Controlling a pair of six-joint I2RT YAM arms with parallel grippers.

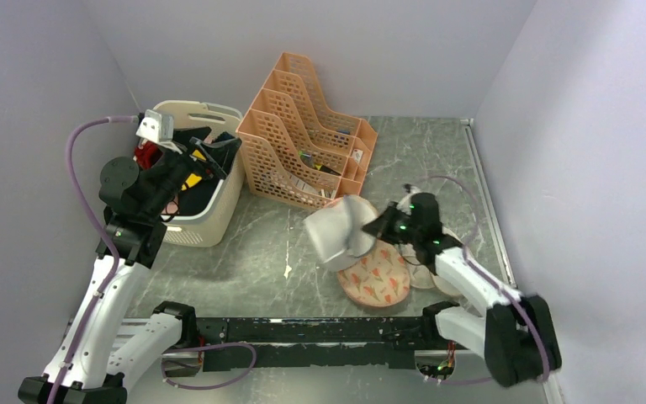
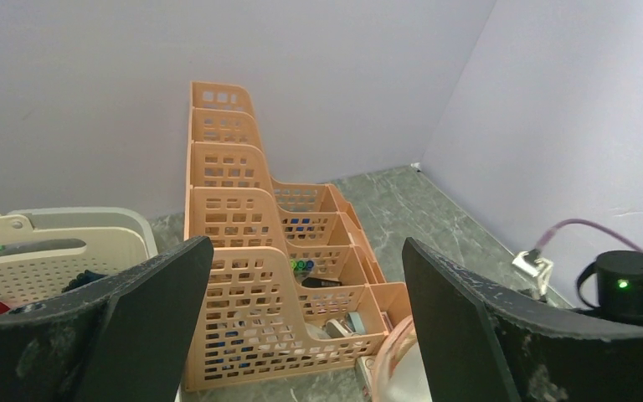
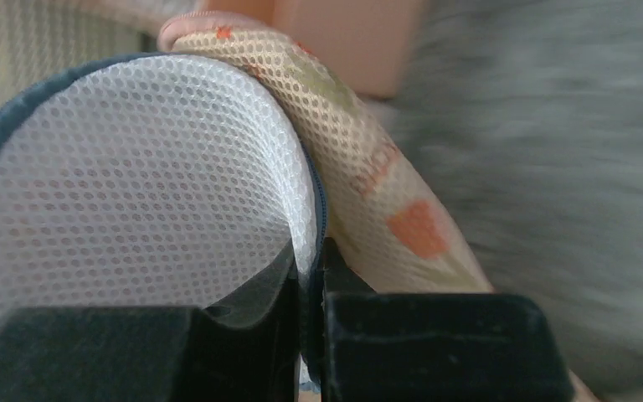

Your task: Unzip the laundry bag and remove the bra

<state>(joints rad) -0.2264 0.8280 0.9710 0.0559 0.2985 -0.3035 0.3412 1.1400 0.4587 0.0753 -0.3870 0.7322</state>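
The laundry bag (image 1: 339, 230) is a whitish mesh drum, lifted and tilted above the table at centre right. My right gripper (image 1: 380, 225) is shut on its edge. In the right wrist view the fingers (image 3: 308, 276) pinch the white mesh (image 3: 134, 184) along its dark zip seam. The peach printed pad (image 1: 376, 276) lies on the table just below the bag and also shows behind the mesh (image 3: 368, 176). My left gripper (image 1: 214, 157) is open and empty, raised over the basket; its fingers (image 2: 306, 335) frame the organiser. The bra is hidden.
A cream laundry basket (image 1: 210, 210) with red, yellow and black clothes stands at the left. A peach stepped desk organiser (image 1: 303, 143) (image 2: 243, 276) stands behind the bag. Flat white discs (image 1: 427, 276) lie under the right arm. Walls close in left, back and right.
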